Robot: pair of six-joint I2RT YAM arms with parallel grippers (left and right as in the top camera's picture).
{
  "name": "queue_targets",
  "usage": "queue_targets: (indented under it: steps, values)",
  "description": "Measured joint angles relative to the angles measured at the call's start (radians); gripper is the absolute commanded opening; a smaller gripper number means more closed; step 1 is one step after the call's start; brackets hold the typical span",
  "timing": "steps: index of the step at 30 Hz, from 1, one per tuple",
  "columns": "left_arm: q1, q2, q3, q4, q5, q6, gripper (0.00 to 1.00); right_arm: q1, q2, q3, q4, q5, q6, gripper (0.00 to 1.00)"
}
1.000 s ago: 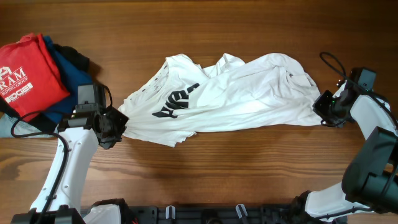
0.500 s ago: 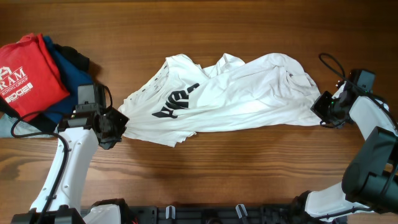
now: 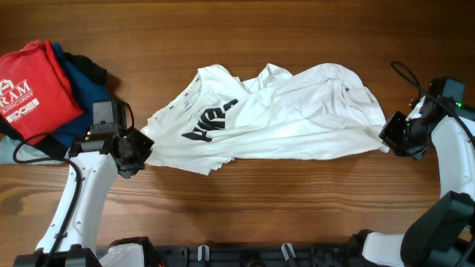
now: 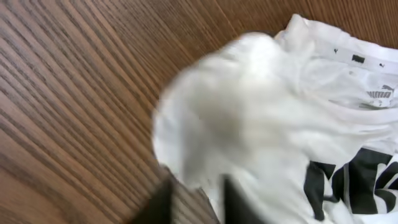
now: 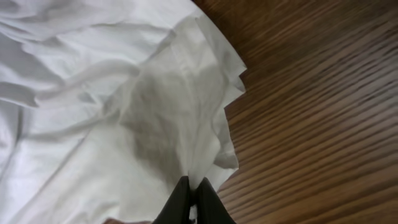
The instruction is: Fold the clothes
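You had the overhead looking straight down on the whole desk (image 3: 297,208); each wrist view sat close and low at one end of the T-shirt (image 3: 297,119), shared with overhead.

Bare table (image 3: 297,215) was left open in front of and beyond the white T-shirt (image 3: 297,119). Its left end was blocked by the left gripper (image 3: 141,152) and stacked garments (image 3: 44,93), its right end by the right gripper (image 3: 390,137).
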Motion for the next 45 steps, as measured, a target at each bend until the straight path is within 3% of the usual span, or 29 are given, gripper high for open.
queue_targets:
  steps: [5, 7, 10, 12, 17, 27, 33, 37, 39, 45]
  values:
    - [0.0, 0.0, 0.0, -0.023, 0.0, 0.003, 0.64, 0.0, 0.0, 0.0, 0.002, 0.036, 0.005, 0.04]
    - [0.0, 0.0, 0.0, -0.091, -0.006, 0.003, 0.54, 0.0, 0.0, 0.0, 0.005, 0.04, 0.006, 0.04]
    - [0.0, 0.0, -0.026, -0.102, -0.008, 0.004, 0.52, 0.0, 0.0, 0.0, 0.017, 0.042, 0.006, 0.04]
    - [0.0, 0.0, -0.079, -0.082, -0.008, 0.003, 0.44, 0.0, 0.0, 0.0, 0.023, 0.043, 0.006, 0.04]
    - [0.0, -0.002, -0.195, 0.114, 0.024, 0.0, 0.46, 0.0, 0.0, 0.0, 0.026, 0.043, 0.006, 0.04]
    - [0.0, 0.016, -0.238, 0.287, 0.04, -0.01, 0.52, 0.0, 0.0, 0.0, 0.025, 0.043, 0.006, 0.04]
    - [0.0, 0.046, -0.251, 0.392, 0.06, -0.022, 0.36, 0.0, 0.0, 0.0, 0.024, 0.043, 0.006, 0.04]
    - [0.0, 0.046, -0.251, 0.432, 0.064, -0.024, 0.1, 0.0, 0.0, 0.0, 0.024, 0.043, 0.006, 0.04]
    - [0.0, 0.046, -0.252, 0.447, 0.064, -0.026, 0.04, 0.0, 0.0, 0.0, 0.024, 0.043, 0.006, 0.04]
    - [0.0, 0.046, -0.252, 0.469, 0.064, -0.027, 0.04, 0.0, 0.0, 0.0, 0.024, 0.042, 0.006, 0.04]
